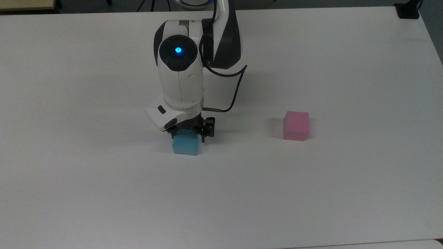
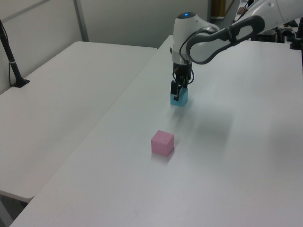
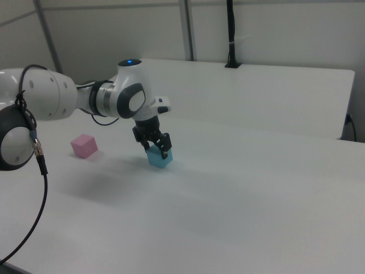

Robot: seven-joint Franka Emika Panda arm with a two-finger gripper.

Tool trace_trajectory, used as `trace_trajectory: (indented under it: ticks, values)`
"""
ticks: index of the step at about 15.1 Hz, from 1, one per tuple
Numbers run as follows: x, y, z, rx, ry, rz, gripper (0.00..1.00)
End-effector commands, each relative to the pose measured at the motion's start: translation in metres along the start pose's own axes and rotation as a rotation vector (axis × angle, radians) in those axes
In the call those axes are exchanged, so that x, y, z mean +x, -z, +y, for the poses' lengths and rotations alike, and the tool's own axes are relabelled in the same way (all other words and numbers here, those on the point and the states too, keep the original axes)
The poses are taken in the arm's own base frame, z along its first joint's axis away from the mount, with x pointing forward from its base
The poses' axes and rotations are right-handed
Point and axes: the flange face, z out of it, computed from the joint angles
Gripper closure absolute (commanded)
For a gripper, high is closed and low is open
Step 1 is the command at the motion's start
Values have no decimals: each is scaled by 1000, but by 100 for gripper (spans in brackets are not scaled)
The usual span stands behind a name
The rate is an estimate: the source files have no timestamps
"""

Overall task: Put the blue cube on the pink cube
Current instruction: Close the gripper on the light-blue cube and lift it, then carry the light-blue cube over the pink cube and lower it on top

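Straddling the blue cube (image 1: 185, 145), the gripper (image 1: 187, 136) stood low over the white table (image 1: 104, 193).
Its jaws were spread wide, one dark finger at each side of the matte, plain-faced block; the pink cube (image 1: 296, 125), equally matte and square-edged, sat well apart toward the top view's right.

Cubes: two. One blue cube (image 1: 185, 147) (image 2: 180, 97) (image 3: 160, 158), one pink cube (image 1: 296, 126) (image 2: 163, 143) (image 3: 84, 146).

Tables: two white ones, the table (image 1: 311, 193) (image 2: 246, 156) (image 3: 239, 205) bearing both cubes and a second table (image 2: 61, 94) alongside it.

Robot arms: one arm (image 1: 180, 79) (image 2: 215, 38) (image 3: 74, 100).

Black posts: one post (image 3: 231, 34), standing on a tabletop.
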Motion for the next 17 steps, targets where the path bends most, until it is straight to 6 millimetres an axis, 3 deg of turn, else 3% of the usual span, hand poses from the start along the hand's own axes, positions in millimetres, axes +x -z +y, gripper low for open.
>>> trace_trajectory:
  ticks: [1, 3, 7, 9, 10, 14, 17]
  values:
    - [2, 3, -6, -3, -8, 16, 78]
    - [-1, 28, -22, -5, 20, 39, 80]
    - [-37, 78, -121, 12, 123, 0, 79]
    - [-46, 84, -151, 14, 111, 8, 79]
    - [-53, 92, -178, 24, 124, 24, 79]
    - [-79, 101, -249, 48, 141, 51, 75]
    - [-88, 106, -281, 63, 146, 66, 60]
